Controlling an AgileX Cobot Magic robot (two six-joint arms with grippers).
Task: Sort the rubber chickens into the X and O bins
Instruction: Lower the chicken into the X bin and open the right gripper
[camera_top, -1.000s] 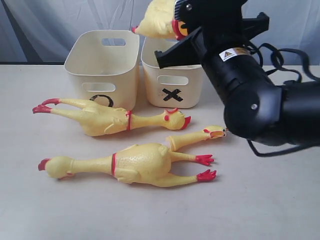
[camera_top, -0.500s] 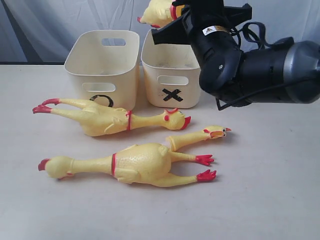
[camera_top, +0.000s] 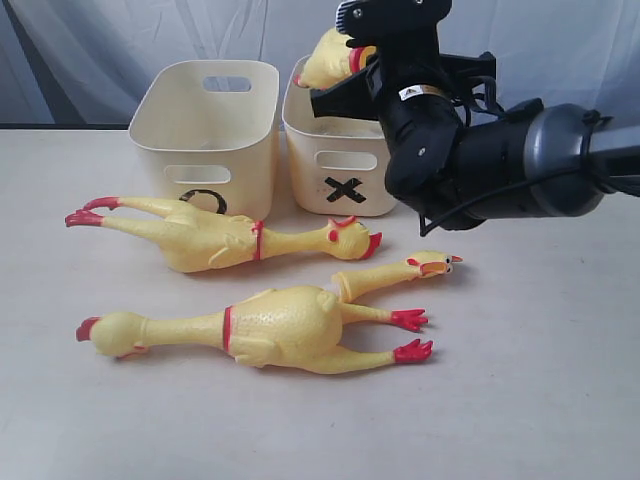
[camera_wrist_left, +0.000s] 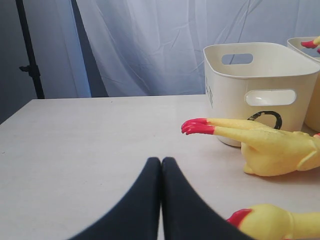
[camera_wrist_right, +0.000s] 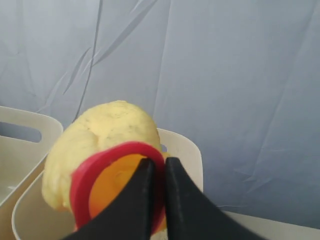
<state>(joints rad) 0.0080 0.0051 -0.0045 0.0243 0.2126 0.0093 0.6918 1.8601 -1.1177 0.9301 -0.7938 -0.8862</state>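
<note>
Exterior view puts the held chicken (camera_top: 325, 62) at about 12 o'clock of the picture. It hangs just above the back rim of the X bin (camera_top: 345, 185) and is not yet inside it. The right gripper (camera_wrist_right: 156, 167) carries it: in the right wrist view its fingers (camera_wrist_right: 135, 205) are clamped on the toy's red-rimmed orange end (which end of the bird that is, we cannot tell), with the cream tub below.

We judge the sorting to be at an early stage, with one bird about to be dropped and three lying unsorted on the table (camera_top: 520, 400). The upper chicken (camera_top: 215, 240) lies at 9 o'clock of centre, just in front of the O bin (camera_top: 205, 150), its head towards 3. The big chicken (camera_top: 280, 325) lies at 6 to 7 o'clock, feet towards 3. The small chicken (camera_top: 400, 275) sits just behind it at 4 o'clock, partly hidden.

The two bins stand side by side at 11 and 12 o'clock. The inner walls we can see are bare and nothing pokes above either rim, but both floors are hidden, so we cannot say they hold nothing.

The left gripper (camera_wrist_left: 161, 162) is well above the table with its fingers pressed together on nothing, facing the upper chicken's red feet.
</note>
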